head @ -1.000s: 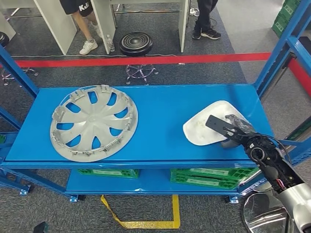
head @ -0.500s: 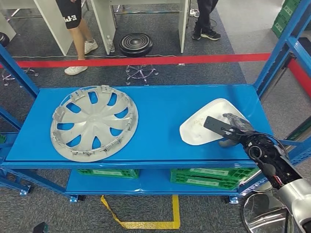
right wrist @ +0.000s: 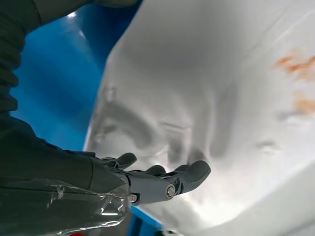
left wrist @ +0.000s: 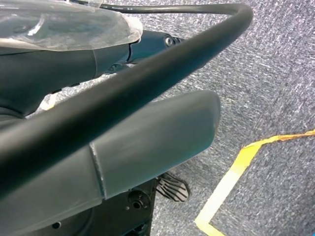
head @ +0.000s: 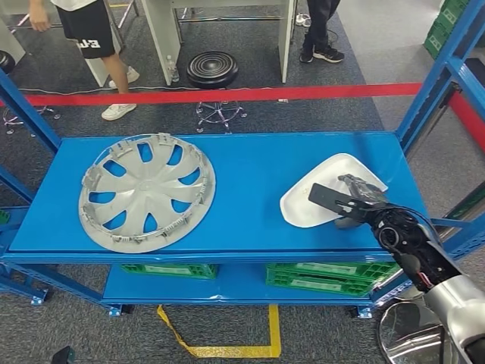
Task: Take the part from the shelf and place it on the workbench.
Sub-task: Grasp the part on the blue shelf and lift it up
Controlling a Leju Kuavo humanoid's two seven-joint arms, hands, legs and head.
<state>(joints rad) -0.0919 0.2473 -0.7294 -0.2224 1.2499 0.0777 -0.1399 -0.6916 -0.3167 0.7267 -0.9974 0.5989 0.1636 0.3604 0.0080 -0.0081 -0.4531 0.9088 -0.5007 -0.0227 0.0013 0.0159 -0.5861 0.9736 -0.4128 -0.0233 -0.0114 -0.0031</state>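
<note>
The white moulded part (head: 311, 201) lies on the right end of the blue shelf (head: 251, 163), midway between its front and back edges. My right hand (head: 358, 201) reaches over the part's right side, its dark thumb lying across the top and its fingers at the right rim. In the right wrist view the fingers (right wrist: 185, 174) lie stretched along the white part (right wrist: 223, 73), touching it without closing on it. My left hand (left wrist: 148, 142) hangs over the grey carpet with its thumb straight and nothing in it.
A large silver hubcap (head: 147, 191) lies on the shelf's left half. Blue uprights (head: 440, 72) stand at the right end. Green crates (head: 320, 274) sit on the lower level. A person (head: 92, 30) and a black stool (head: 212, 68) are behind the shelf.
My right hand has slid a little to the left over the part, and the part has shifted slightly left with it. The person behind the shelf has walked further left.
</note>
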